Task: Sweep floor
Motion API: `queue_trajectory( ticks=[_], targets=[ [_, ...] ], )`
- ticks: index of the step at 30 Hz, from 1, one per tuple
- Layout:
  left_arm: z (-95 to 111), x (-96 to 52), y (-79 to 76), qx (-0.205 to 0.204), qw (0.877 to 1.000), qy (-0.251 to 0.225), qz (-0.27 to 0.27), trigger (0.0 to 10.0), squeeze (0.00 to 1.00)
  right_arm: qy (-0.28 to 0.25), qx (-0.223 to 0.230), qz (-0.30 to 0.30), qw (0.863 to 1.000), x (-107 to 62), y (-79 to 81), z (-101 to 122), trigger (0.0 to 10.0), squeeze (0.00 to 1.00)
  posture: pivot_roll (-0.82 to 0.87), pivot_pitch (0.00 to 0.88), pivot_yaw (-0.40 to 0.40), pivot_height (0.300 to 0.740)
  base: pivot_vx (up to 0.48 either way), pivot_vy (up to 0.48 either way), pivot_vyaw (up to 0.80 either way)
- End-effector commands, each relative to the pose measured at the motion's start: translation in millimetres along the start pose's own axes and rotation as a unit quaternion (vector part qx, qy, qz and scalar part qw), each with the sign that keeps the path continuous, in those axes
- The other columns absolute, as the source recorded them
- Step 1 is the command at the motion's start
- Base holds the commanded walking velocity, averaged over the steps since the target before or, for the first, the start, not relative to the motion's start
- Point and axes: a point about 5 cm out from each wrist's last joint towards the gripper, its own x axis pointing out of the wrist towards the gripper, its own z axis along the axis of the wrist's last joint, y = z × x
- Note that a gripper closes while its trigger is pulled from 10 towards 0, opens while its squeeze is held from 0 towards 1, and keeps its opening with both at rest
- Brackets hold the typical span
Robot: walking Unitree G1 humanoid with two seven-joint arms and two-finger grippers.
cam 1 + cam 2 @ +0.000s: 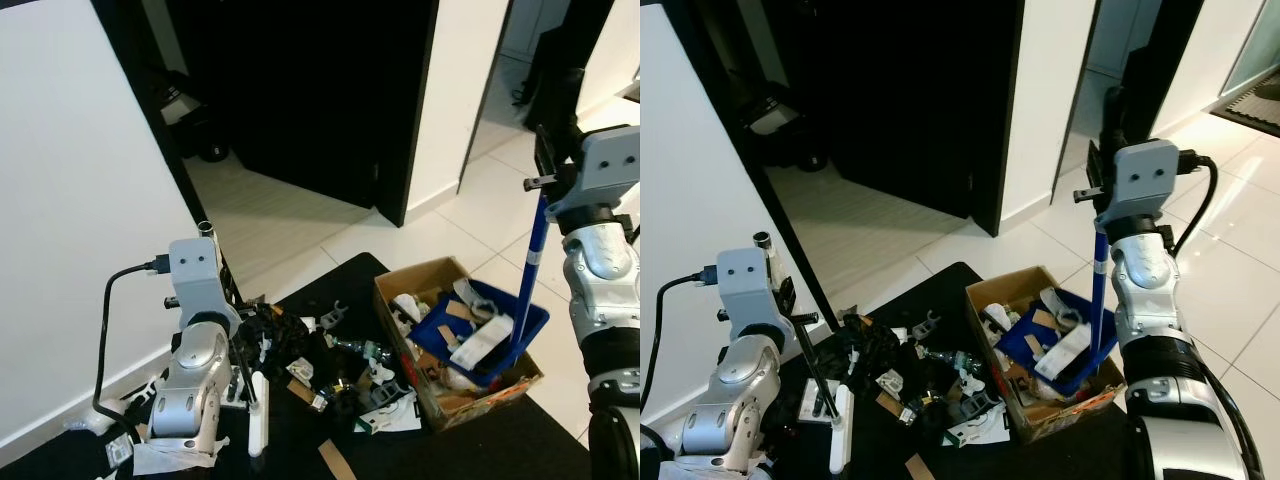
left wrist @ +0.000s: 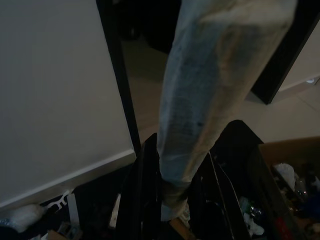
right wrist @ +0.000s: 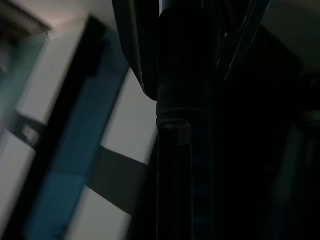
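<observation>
While my right fingers (image 1: 1098, 205) grip the dustpan (image 1: 480, 335) handle, left fingers (image 1: 235, 375) clamp the broom (image 1: 258, 410) | risk: pan tips, spilling beside box (image 1: 455, 340).

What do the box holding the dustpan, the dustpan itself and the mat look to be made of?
Box: brown cardboard, judging by its raw edges and folded flaps. Dustpan: glossy blue, probably plastic, on a blue pole. Mat: matte black, likely rubber or fabric; too dark to tell.

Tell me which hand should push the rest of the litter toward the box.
Left. The left hand holds the broom right beside the litter pile; the right hand is busy holding the dustpan in the box.
</observation>
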Motion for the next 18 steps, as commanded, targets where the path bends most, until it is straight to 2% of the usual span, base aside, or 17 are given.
queue_trajectory(
  ticks=[1, 2, 3, 4, 6, 7, 9, 12, 13, 14, 15, 18],
  targets=[
    [0, -2.4, 8.0, 0.016, 1.000, -0.005, 0.010, 10.0, 0.00, -0.040, -0.041, 0.026, 0.998, 7.3, 3.7, 13, 10.0, 0.00, 0.08, 0.157, 0.080, 0.740, 0.000, 0.000, 0.00],
    [0, -2.4, 8.0, 0.016, 1.000, -0.005, 0.010, 10.0, 0.00, -0.040, -0.041, 0.026, 0.998, 7.3, 3.7, 13, 10.0, 0.00, 0.08, 0.157, 0.080, 0.740, 0.000, 0.000, 0.00],
    [-2, -3.8, 9.9, 0.018, 1.000, -0.003, 0.012, 10.0, 0.00, -0.048, -0.084, 0.066, 0.993, 10.2, 17.8, 14, 10.0, 0.00, 0.08, 0.157, 0.077, 0.740, 0.000, 0.000, 0.00],
    [-2, -3.8, 9.9, 0.018, 1.000, -0.003, 0.012, 10.0, 0.00, -0.048, -0.084, 0.066, 0.993, 10.2, 17.8, 14, 10.0, 0.00, 0.08, 0.157, 0.077, 0.740, 0.000, 0.000, 0.00],
    [-5, -7.0, 14.3, 0.022, 1.000, 0.002, 0.017, 10.0, 0.00, -0.067, -0.152, 0.146, 0.975, 11.1, 44.6, 14, 10.0, 0.00, 0.09, 0.159, 0.073, 0.740, 0.000, 0.000, 0.00],
    [-5, -7.0, 14.3, 0.022, 1.000, 0.002, 0.017, 10.0, 0.00, -0.067, -0.152, 0.146, 0.975, 11.1, 44.6, 14, 10.0, 0.00, 0.09, 0.159, 0.073, 0.740, 0.000, 0.000, 0.00],
    [-7, -9.4, 17.4, 0.025, 0.999, 0.006, 0.021, 10.0, 0.00, -0.077, -0.171, 0.190, 0.964, 8.1, 60.9, 12, 10.0, 0.00, 0.09, 0.162, 0.069, 0.740, 0.000, 0.000, 0.00],
    [-7, -9.4, 17.4, 0.025, 0.999, 0.006, 0.021, 10.0, 0.00, -0.077, -0.171, 0.190, 0.964, 8.1, 60.9, 12, 10.0, 0.00, 0.09, 0.162, 0.069, 0.740, 0.000, 0.000, 0.00],
    [-8, -10.4, 18.3, 0.025, 0.999, 0.007, 0.023, 10.0, 0.00, -0.082, -0.181, 0.211, 0.957, 4.6, 69.4, 10, 10.0, 0.00, 0.10, 0.165, 0.066, 0.740, 0.000, 0.000, 0.00],
    [-8, -10.4, 18.3, 0.025, 0.999, 0.007, 0.023, 10.0, 0.00, -0.082, -0.181, 0.211, 0.957, 4.6, 69.4, 10, 10.0, 0.00, 0.10, 0.165, 0.066, 0.740, 0.000, 0.000, 0.00],
    [-9, -12.4, 19.7, 0.026, 0.999, 0.009, 0.026, 10.0, 0.00, -0.086, -0.183, 0.257, 0.945, -6.2, 87.0, 3, 10.0, 0.00, 0.10, 0.171, 0.061, 0.740, 0.000, 0.000, 0.00],
    [-10, -13.4, 20.3, 0.026, 0.999, 0.010, 0.027, 10.0, 0.00, -0.085, -0.177, 0.276, 0.941, -12.8, 94.8, -1, 10.0, 0.00, 0.10, 0.173, 0.059, 0.740, 0.000, 0.000, 0.00]
  ],
)
